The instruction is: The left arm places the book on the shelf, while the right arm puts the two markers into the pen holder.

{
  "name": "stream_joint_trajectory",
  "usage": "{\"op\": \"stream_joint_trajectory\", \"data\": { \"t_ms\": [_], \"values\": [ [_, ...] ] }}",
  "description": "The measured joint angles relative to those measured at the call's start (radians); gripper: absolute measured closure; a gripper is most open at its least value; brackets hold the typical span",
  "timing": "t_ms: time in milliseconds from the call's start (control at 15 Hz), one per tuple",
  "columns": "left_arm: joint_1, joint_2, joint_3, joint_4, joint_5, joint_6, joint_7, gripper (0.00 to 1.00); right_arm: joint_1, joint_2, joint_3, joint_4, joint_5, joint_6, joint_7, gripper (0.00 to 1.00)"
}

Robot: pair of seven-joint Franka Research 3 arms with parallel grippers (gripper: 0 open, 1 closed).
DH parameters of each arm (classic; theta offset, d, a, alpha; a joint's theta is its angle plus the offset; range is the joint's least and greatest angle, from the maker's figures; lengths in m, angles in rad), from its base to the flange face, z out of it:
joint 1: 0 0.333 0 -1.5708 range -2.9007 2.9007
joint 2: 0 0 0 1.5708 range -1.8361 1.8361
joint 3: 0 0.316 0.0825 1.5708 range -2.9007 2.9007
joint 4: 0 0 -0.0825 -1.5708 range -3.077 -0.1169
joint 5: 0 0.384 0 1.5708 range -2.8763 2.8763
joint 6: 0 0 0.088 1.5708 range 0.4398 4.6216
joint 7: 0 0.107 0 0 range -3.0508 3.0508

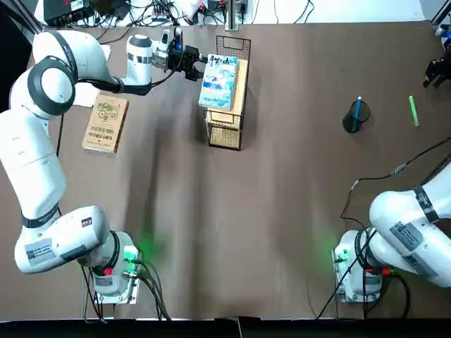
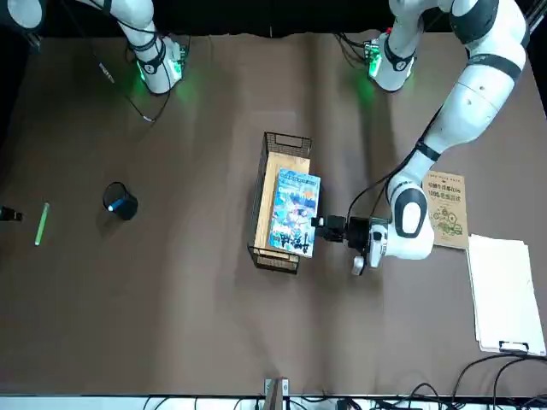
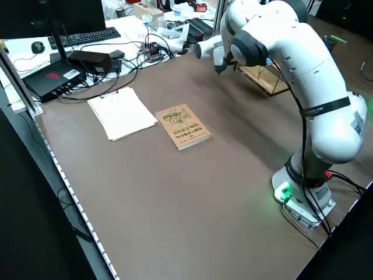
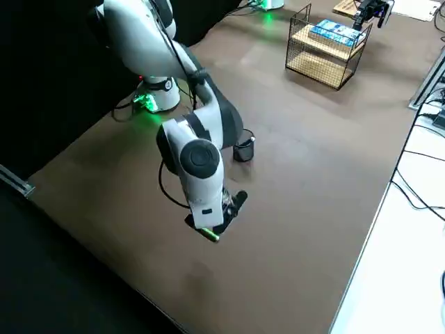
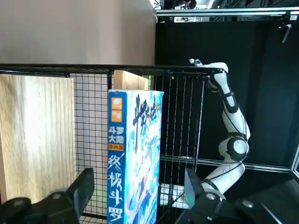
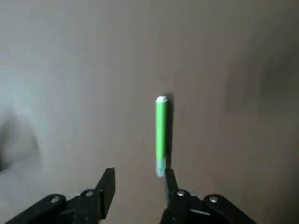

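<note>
The book (image 1: 219,81) lies on the wooden top of the wire shelf (image 1: 244,91), with the left gripper (image 5: 135,191) spread wide beside it. The blue marker (image 1: 357,108) stands in the pen holder (image 1: 350,121); the green marker (image 1: 414,111) lies on the bench (image 1: 296,197) near the right gripper (image 6: 140,171), its fingers about half open.

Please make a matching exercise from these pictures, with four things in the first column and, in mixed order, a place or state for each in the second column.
Things
1. Blue marker
2. Green marker
3. Light blue book
4. Left gripper

Places or states
A. On the wooden board of the wire rack
B. Jaws open, at the rack, beside the light blue book
C. Standing in the black cup
D. Lying on the table, outside the cup

Right pairs
1-C, 2-D, 3-A, 4-B
</note>
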Motion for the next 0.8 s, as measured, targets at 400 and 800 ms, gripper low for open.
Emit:
{"op": "stream_joint_trajectory", "data": {
  "t_ms": [400,800],
  "values": [
    [0.009,-0.003,0.072,0.008,0.119,-0.007,-0.072,0.11,-0.001,0.084,-0.007,-0.052,-0.01,0.158,0.099,0.56],
    [0.139,-0.055,0.069,0.08,0.465,-0.175,-0.369,0.06,-0.016,0.132,-0.016,-0.053,-0.011,0.236,0.101,0.6]
  ]
}}
